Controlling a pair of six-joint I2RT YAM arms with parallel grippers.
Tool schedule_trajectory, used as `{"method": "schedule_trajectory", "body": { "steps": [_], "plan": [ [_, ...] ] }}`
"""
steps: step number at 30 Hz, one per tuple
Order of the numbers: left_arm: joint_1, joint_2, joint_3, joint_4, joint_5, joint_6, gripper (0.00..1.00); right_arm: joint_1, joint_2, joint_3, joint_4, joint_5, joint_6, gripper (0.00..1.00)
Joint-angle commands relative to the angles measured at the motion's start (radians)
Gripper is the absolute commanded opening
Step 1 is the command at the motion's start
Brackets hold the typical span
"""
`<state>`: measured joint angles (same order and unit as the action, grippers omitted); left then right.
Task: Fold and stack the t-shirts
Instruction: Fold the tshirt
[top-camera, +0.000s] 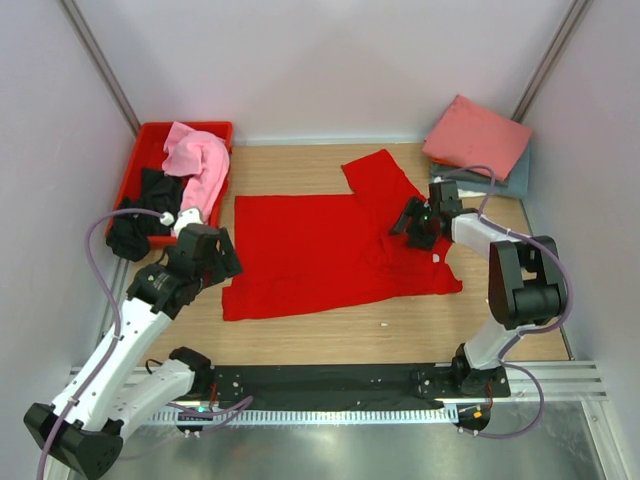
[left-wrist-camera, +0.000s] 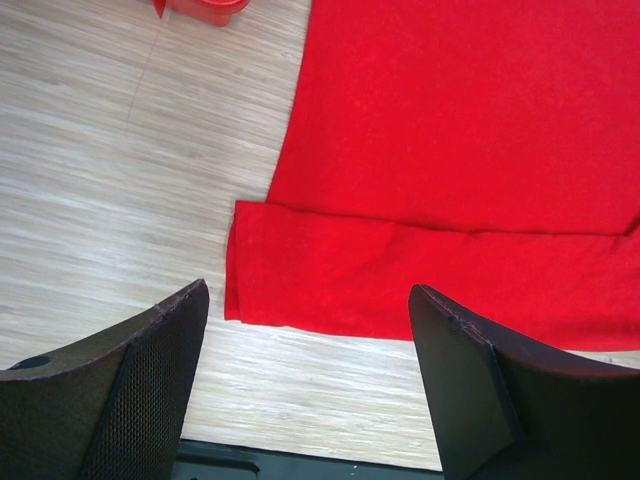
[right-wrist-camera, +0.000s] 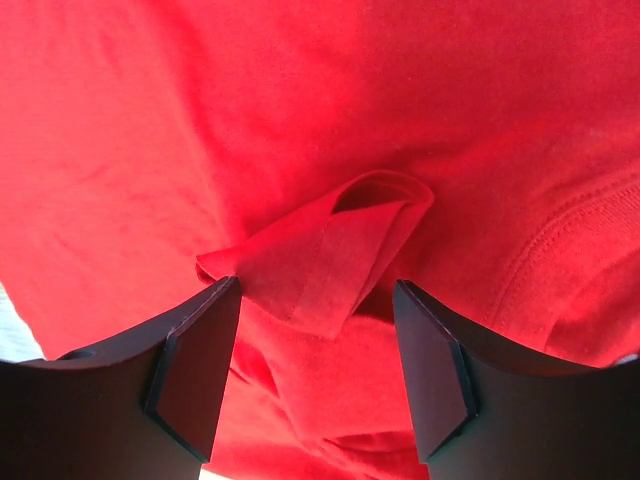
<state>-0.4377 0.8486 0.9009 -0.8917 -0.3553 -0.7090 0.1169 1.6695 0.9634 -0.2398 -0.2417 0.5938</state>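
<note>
Left gripper (left-wrist-camera: 308, 290), a black two-finger pincer: jaws spread wide, holding nothing, above the pale wood-grain table (left-wrist-camera: 100, 150), just off the near left corner of the cloth. Right gripper (right-wrist-camera: 315, 283), of the same make: jaws apart, gripping nothing, with a raised fold of red cloth between the tips. Bright red cotton t-shirt (top-camera: 310, 250): spread at the table's middle, flat on its left half with a doubled-over near edge, rumpled on its right under the right gripper. Rigid red plastic crate (top-camera: 150, 140): far left corner. Light pink t-shirt (top-camera: 200, 160): heaped on the crate's right side. Black t-shirt (top-camera: 140, 215): spills over the crate's near rim. Salmon pink t-shirt (top-camera: 475, 135): folded, far right corner, on top of a folded grey-blue t-shirt (top-camera: 515, 175).
</note>
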Motion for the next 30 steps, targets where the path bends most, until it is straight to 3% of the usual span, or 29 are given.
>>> {"method": "schedule_trajectory", "body": {
  "steps": [1, 4, 6, 7, 13, 20, 25, 30],
  "plan": [
    [0.005, -0.019, 0.006, 0.008, -0.004, 0.02, 0.82, 0.007, 0.022, 0.06, 0.043, 0.024, 0.009, 0.68],
    [0.005, -0.019, 0.003, 0.007, -0.007, 0.019, 0.82, 0.007, 0.042, 0.075, 0.048, 0.028, 0.011, 0.63],
    [0.005, -0.019, 0.004, 0.005, -0.011, 0.019, 0.82, 0.007, 0.048, 0.08, 0.053, 0.033, 0.012, 0.49],
    [0.005, -0.019, 0.003, 0.005, -0.013, 0.019, 0.82, 0.007, 0.049, 0.077, 0.054, 0.041, 0.015, 0.38],
    [0.005, -0.014, 0.0, 0.005, -0.027, 0.01, 0.82, 0.007, 0.01, 0.077, 0.013, 0.065, -0.005, 0.03],
    [0.031, 0.111, -0.025, 0.01, -0.054, -0.09, 0.8, 0.006, -0.227, -0.011, -0.125, 0.211, -0.035, 0.01],
    [0.037, 0.207, -0.121, 0.157, -0.048, -0.159, 0.77, 0.007, -0.513, -0.118, -0.258, 0.341, -0.058, 0.01],
    [0.053, 0.318, -0.21, 0.313, -0.079, -0.178, 0.71, 0.006, -0.663, -0.15, -0.346, 0.323, -0.071, 0.01]
  ]
}}
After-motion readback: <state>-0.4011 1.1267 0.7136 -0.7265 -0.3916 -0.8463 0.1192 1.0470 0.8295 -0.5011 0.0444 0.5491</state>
